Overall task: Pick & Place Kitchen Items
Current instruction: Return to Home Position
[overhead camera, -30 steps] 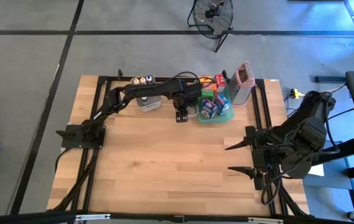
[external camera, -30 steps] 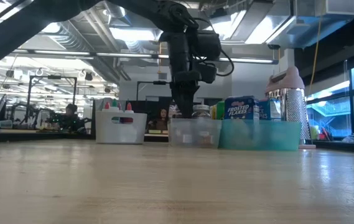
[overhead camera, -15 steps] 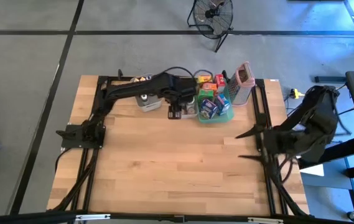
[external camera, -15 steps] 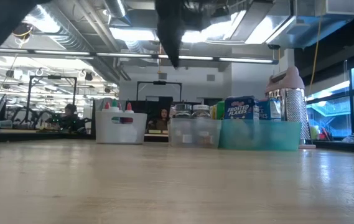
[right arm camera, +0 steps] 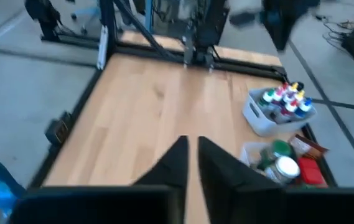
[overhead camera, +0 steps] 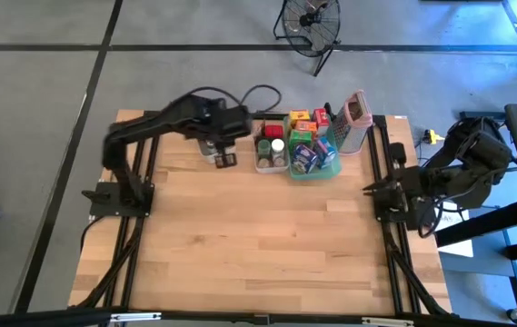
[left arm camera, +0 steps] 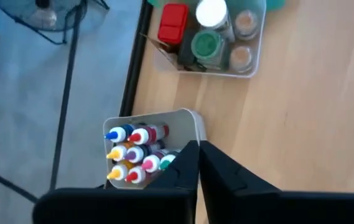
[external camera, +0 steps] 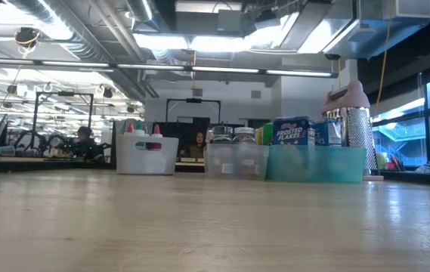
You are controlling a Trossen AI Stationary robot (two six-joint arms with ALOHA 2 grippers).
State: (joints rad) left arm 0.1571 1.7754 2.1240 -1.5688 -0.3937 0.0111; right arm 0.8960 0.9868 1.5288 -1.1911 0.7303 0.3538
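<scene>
Step, as we judge it: sorting looks done and this is the go-home move. Every kitchen item we see except the grater sits in a bin or the tray, no others loose on the table [overhead camera: 240, 245].

L to R:
- Left gripper [overhead camera: 225, 161]: above the far-left part of the table, just over the white bin [left arm camera: 193, 122]. Fingers pressed together, nothing held.
- White bin: small dropper bottles [left arm camera: 136, 152] standing upright. We count approx 8-9 caps (blue, red, yellow, pink, green); a finger covers the near corner, so not firm.
- Clear bin [left arm camera: 209, 73], next to it: 1 red box [left arm camera: 173, 22], 1 white-cap jar [left arm camera: 212, 12], 1 green-cap jar [left arm camera: 206, 45], 2 brown-cap jars [left arm camera: 246, 22], 1 brown packet = at least 6.
- Teal tray [overhead camera: 315, 173]: small boxes [overhead camera: 305, 156], orange, red, green, blue. Approx half a dozen, too packed to count.
- Grater [overhead camera: 353, 116]: 1, upright, just beside the tray.
- Right gripper [overhead camera: 372, 193]: at the right table edge, well apart from the bins. Fingers drawn close w/ a thin slit, empty.

Next, we reckon: the left arm needs to fold down to rest w/o clipping the white bin under it. The right arm looks nearly parked, so little is left for it.
</scene>
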